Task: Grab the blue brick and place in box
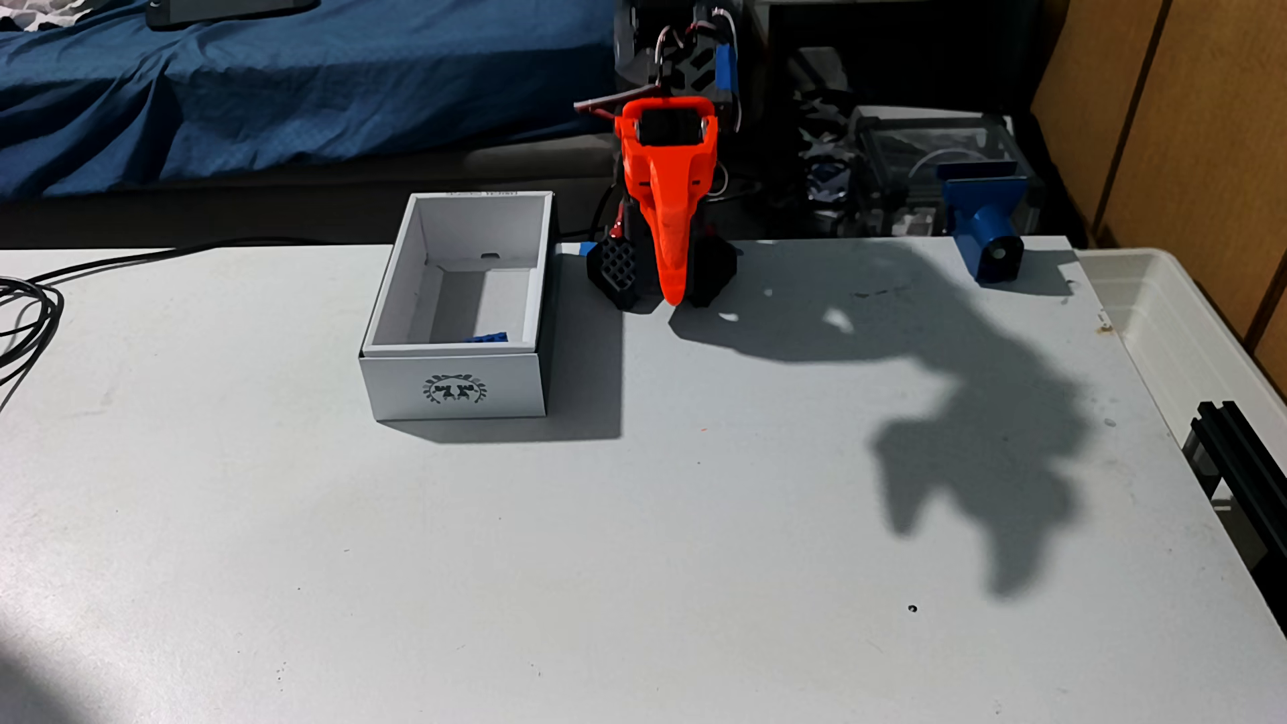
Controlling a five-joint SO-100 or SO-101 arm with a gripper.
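The white box (456,386) stands on the table left of the arm, its wreath emblem facing the camera. Inside it, against the near wall, part of the blue brick (485,339) shows on the box floor; the rest of it is hidden. My orange gripper (673,296) hangs in front of the arm's black base, to the right of the box and apart from it, pointing down at the table. Its fingers are partly open with nothing between them.
A blue printed bracket (985,223) stands at the table's back right. A translucent plastic bin (1177,327) sits along the right edge. Black cables (28,313) lie at the left edge. A blue-covered bed (278,90) is behind the table. The arm casts a large shadow to the right.
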